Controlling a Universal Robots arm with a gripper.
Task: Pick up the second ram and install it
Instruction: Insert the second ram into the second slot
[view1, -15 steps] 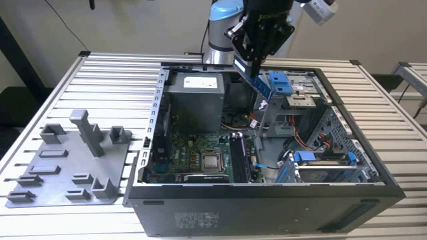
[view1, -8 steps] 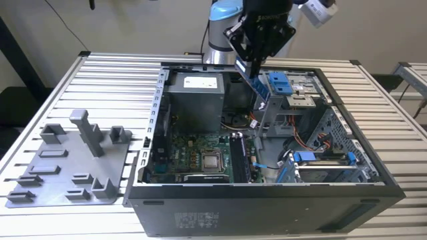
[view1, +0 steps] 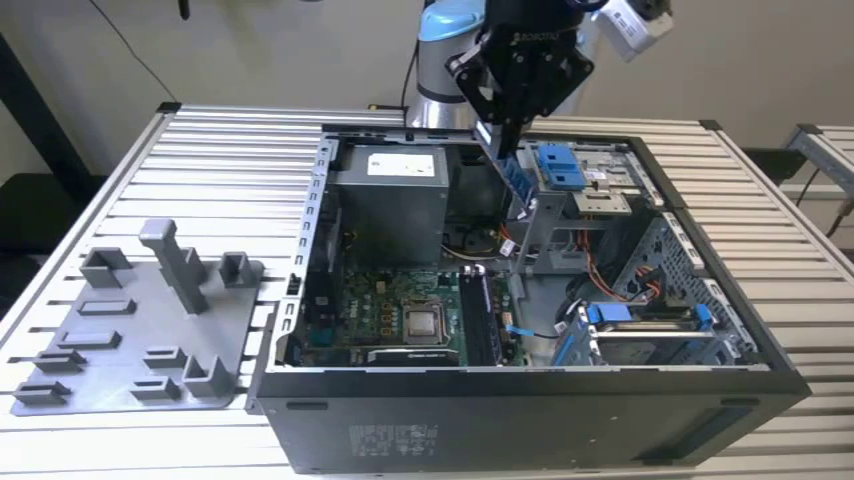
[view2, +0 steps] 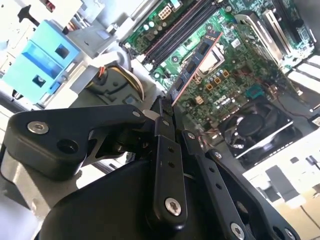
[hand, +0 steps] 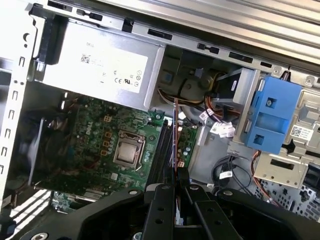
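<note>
Read the exterior view as a clock face centred on the open computer case (view1: 534, 380), and you find your gripper (view1: 503, 143) over the far rim at about twelve o'clock. Its fingers (view2: 164, 150) are pinched on one end of the second ram (view1: 513, 176), one against each flat face.

In that view the strip hangs below the fingertips with its long axis close to upright, running from roughly eleven to five o'clock. Its free end points down into the case. The power supply (view1: 387, 195) is at its nine o'clock and the blue drive caddy (view1: 561, 165) at its three o'clock.

The second wrist view shows you the chip-bearing face reaching away from the fingertips toward the motherboard. In the first wrist view the ram is edge-on, a thin line running alongside the dark memory slots (hand: 161, 144) next to the processor socket (hand: 129, 150). It appears to hang above the board rather than sit in a slot, though depth is hard to judge here.

The grey fixture plate (view1: 134, 345) lies at the case's nine o'clock on the slatted table (view1: 200, 140), well apart from the gripper.
</note>
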